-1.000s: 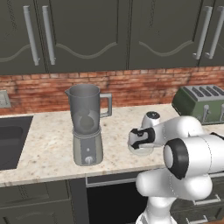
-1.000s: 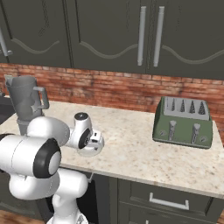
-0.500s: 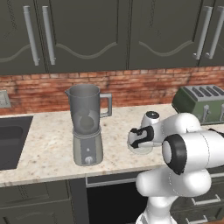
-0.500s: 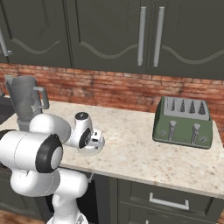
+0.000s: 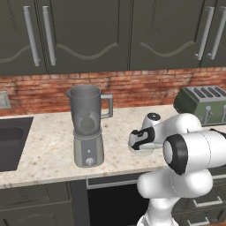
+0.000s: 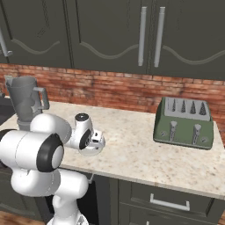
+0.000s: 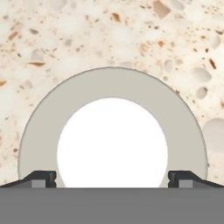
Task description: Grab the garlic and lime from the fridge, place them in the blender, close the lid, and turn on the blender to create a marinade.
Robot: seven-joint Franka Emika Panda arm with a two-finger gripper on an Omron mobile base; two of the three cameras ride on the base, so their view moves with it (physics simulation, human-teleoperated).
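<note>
Gripper: the gripper (image 7: 112, 179) points straight down at the worktop, its two dark fingertips (image 7: 42, 178) spread to their widest, one at each side of the lid. Nothing is clamped between them; whether the tips touch the lid's rim cannot be told.

Lid: the lid (image 7: 112, 105), a round pale grey disc with a bright white centre, lies flat on the counter directly under the hand. In the left base view the lid (image 5: 137, 151) shows as a pale edge beneath the wrist, to the right of the blender and apart from it; in the right base view the lid (image 6: 92, 151) peeks out below the hand.

Blender: the blender (image 5: 87, 126) stands upright on the worktop, a smoky see-through jug with its handle to the right, on a tapered grey base with a small front knob. Its mouth is uncovered. A rounded shape shows dimly through the jug wall; what it is cannot be told. In the right base view the blender (image 6: 24, 94) stands behind the arm's shoulder.

Counter: the counter (image 6: 145, 154) is speckled beige stone, backed by red brick.

Toaster: a green slotted toaster (image 6: 185, 122) sits well to the right of the hand.

Cupboards: dark panelled cupboards (image 5: 110, 35) with bar handles hang above.

Sink: a dark sink (image 5: 11, 143) is set into the worktop left of the blender.
</note>
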